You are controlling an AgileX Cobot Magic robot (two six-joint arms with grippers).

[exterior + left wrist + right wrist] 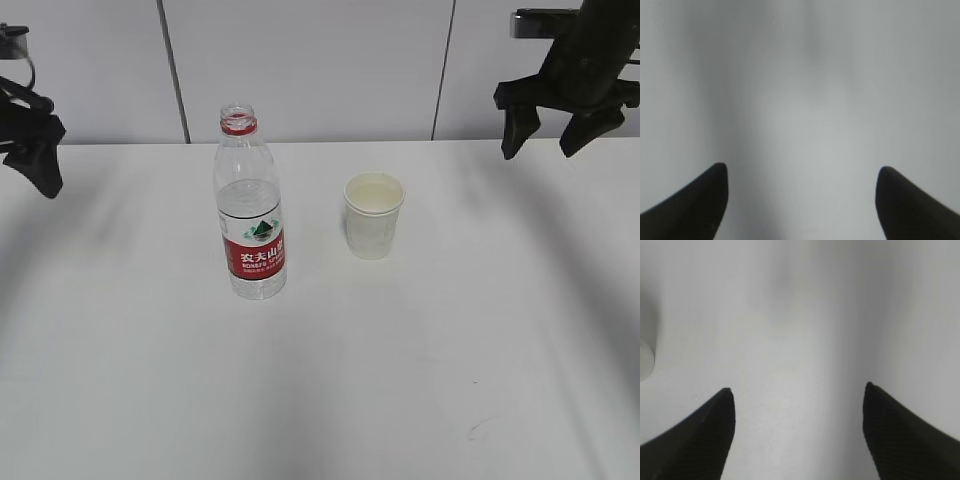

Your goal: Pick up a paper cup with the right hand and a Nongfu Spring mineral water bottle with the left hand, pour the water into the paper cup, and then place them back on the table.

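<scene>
The Nongfu Spring bottle (250,215) stands upright and uncapped on the white table (320,380), left of centre, about half full of water. The white paper cup (374,215) stands upright to its right, a small gap between them. My left gripper (40,165) hangs open and empty at the far left edge, well away from the bottle. In the left wrist view the left gripper (802,172) frames only bare table. My right gripper (548,135) hangs open and empty at the upper right, above and right of the cup. In the right wrist view the right gripper (797,392) is open over bare table.
A grey panelled wall (310,60) runs behind the table's far edge. A blurred white rounded edge (645,360) shows at the left border of the right wrist view. Faint scuff marks (480,425) lie on the near right tabletop.
</scene>
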